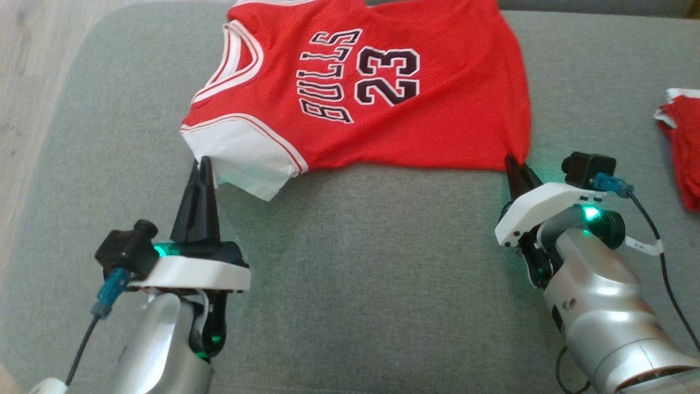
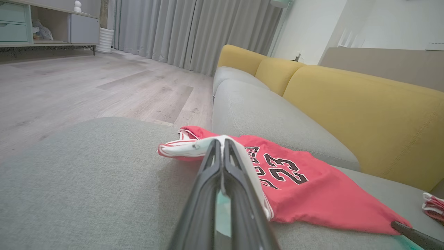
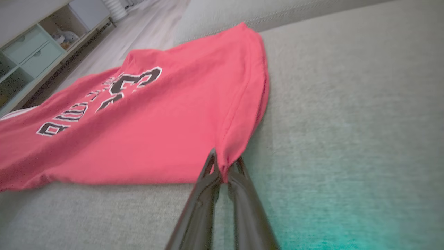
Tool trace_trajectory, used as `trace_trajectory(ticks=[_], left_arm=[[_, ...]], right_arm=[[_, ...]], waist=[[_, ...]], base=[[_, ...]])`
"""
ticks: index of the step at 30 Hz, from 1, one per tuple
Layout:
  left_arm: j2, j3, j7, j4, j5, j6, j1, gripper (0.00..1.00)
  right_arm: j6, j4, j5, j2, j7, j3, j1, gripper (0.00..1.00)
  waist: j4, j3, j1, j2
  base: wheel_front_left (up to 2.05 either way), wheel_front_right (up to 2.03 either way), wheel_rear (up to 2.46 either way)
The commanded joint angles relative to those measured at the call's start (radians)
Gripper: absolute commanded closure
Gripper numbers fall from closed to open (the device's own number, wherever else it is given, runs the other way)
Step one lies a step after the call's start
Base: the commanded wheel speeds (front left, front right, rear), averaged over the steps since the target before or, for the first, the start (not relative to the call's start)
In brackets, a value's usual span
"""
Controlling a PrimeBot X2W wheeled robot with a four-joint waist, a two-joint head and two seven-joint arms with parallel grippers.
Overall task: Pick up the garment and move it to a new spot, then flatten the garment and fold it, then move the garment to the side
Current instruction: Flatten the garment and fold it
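My left claw [image 1: 204,164] is pressed together on the white sleeve edge of the jersey [image 1: 383,109]. In the left wrist view the two dark fingers [image 2: 208,180] meet with the white cloth folded over their tips, lifting that corner a little off the cushion. My right claw [image 1: 512,160] is pinching the lower hem corner of the same jersey. In the right wrist view the red fabric gathers into a small peak between its fingers [image 3: 242,194]. Between the two claws the near edge of the jersey runs across the grey seat cushion [image 1: 355,262], and the rest lies spread out and fairly flat beyond it. The front faces up, showing BULLS and 23 in black letters outlined in white, with the white-trimmed neckline toward my left. A second red and white garment [image 1: 683,142] lies folded at the far right edge of the cushion, well apart from the jersey. Past the jersey, the left wrist view shows yellow back cushions [image 2: 347,111] along the sofa, a pale wood floor [image 2: 86,83], grey curtains [image 2: 180,31] and a low cabinet [image 2: 34,24] with pale green drawers.
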Motion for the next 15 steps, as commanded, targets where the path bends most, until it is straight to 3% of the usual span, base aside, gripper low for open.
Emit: trace_trajectory(ticks=[1, 8, 15], left_arm=[[0.006, 0.048, -0.009, -0.028, 0.001, -0.005, -0.025, 1.0], [0.036, 0.076, -0.007, -0.027, -0.038, -0.021, -0.049, 1.0], [0.076, 0.108, 0.066, -0.11, -0.12, -0.032, -0.144, 1.0]], right_arm=[[0.007, -0.027, 0.013, 0.018, -0.026, 0.024, 0.001, 1.0], [0.007, -0.137, 0.022, 0.018, -0.057, 0.02, -0.023, 1.0], [0.007, -0.399, -0.074, 0.012, -0.058, -0.062, -0.027, 1.0]], waist=[[-0.014, -0.015, -0.0001, 0.0], [-0.067, -0.096, -0.0001, 0.0], [-0.11, -0.179, -0.0001, 0.0]], base=[[0.0, 0.0, 0.0], [0.0, 0.0, 0.0], [0.0, 0.0, 0.0]])
